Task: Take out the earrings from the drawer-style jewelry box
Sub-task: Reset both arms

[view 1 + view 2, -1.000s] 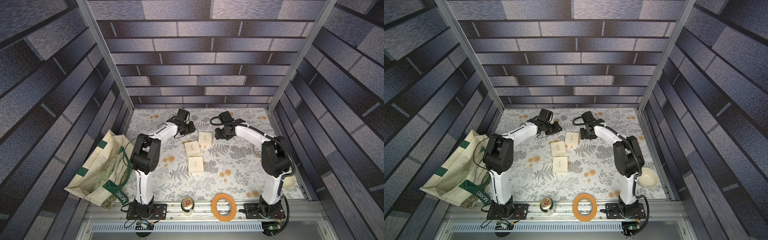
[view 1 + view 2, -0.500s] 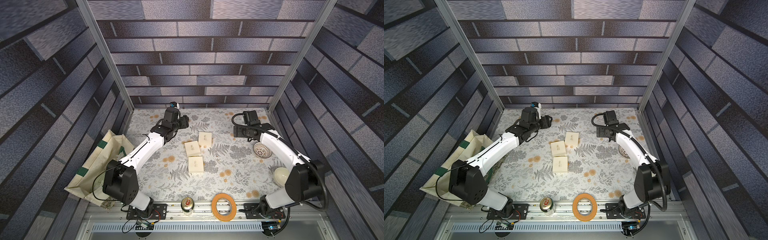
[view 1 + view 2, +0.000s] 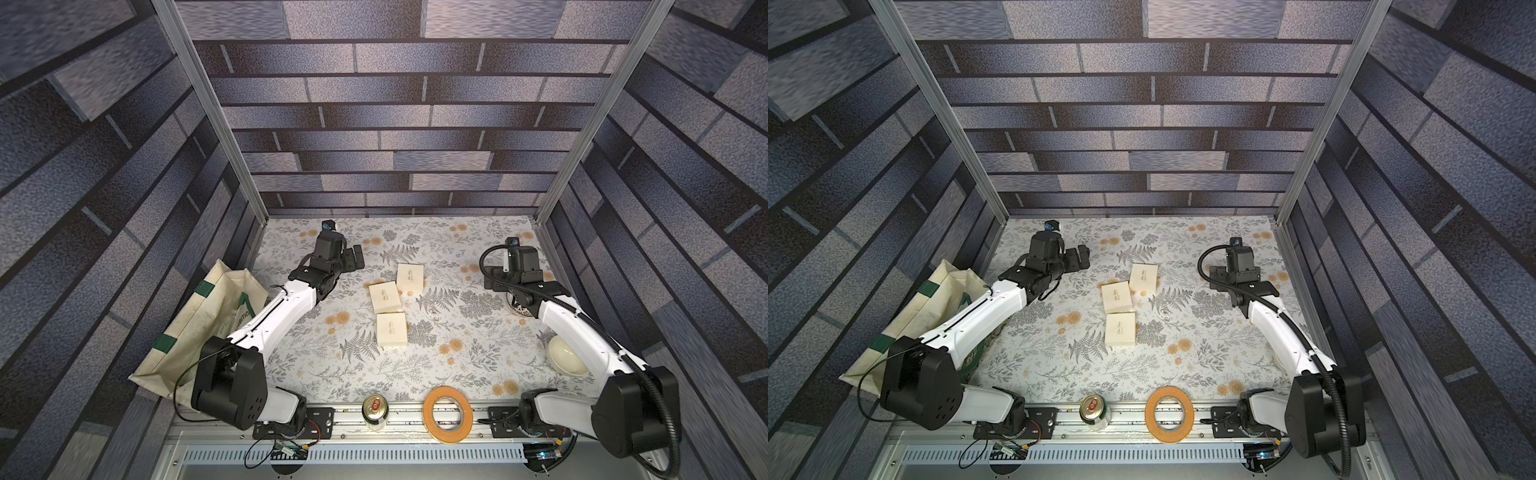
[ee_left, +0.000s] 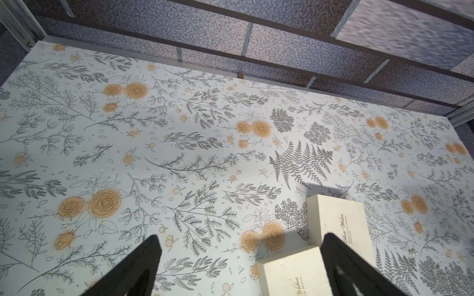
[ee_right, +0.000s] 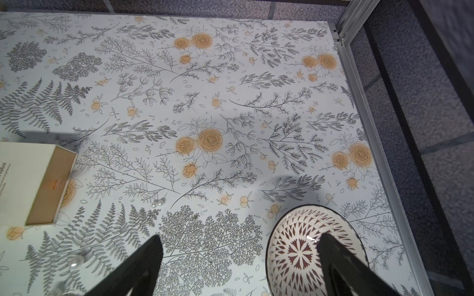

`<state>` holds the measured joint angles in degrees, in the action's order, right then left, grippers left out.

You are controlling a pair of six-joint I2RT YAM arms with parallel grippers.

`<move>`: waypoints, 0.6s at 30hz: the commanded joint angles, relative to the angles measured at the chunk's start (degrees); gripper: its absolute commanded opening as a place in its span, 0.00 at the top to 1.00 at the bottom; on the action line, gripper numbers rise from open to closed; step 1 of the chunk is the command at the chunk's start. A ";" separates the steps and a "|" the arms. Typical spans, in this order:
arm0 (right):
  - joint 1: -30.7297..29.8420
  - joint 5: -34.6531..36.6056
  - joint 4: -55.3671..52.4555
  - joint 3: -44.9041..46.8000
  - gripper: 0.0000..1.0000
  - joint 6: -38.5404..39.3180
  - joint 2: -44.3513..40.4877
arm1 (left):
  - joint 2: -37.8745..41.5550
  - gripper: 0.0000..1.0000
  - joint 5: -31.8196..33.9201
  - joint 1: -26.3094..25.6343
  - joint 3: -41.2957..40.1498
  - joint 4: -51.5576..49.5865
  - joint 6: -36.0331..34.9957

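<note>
Left claw (image 4: 239, 238) wide, right claw (image 5: 239, 237) wide, earrings (image 5: 157, 203) tiny and blurred, cream box (image 5: 23, 179) cut off

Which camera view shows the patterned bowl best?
The right wrist view: the patterned bowl is close, its red-and-white inside clear. In a top view only a sliver shows; the left wrist view lacks it.

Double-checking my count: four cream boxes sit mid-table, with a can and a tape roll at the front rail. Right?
No, three boxes, not four, as both top views show; the can and tape roll do sit at the front rail.
</note>
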<state>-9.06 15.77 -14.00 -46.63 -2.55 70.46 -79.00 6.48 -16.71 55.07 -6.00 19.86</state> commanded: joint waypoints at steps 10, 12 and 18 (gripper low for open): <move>3.61 -3.12 38.54 17.34 0.05 1.23 7.14 | 6.26 0.00 1.68 7.79 -17.52 14.64 -7.38; 3.66 -3.49 42.86 18.28 0.06 1.26 9.65 | 6.07 0.00 1.15 9.65 -19.22 16.75 -7.59; 3.62 -2.89 47.13 19.28 0.07 3.19 10.99 | 7.64 0.00 -1.23 14.74 -21.11 18.96 -7.67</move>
<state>-5.39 13.43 25.74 -28.75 -0.82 81.56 -73.97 5.58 -2.83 35.38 9.89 14.26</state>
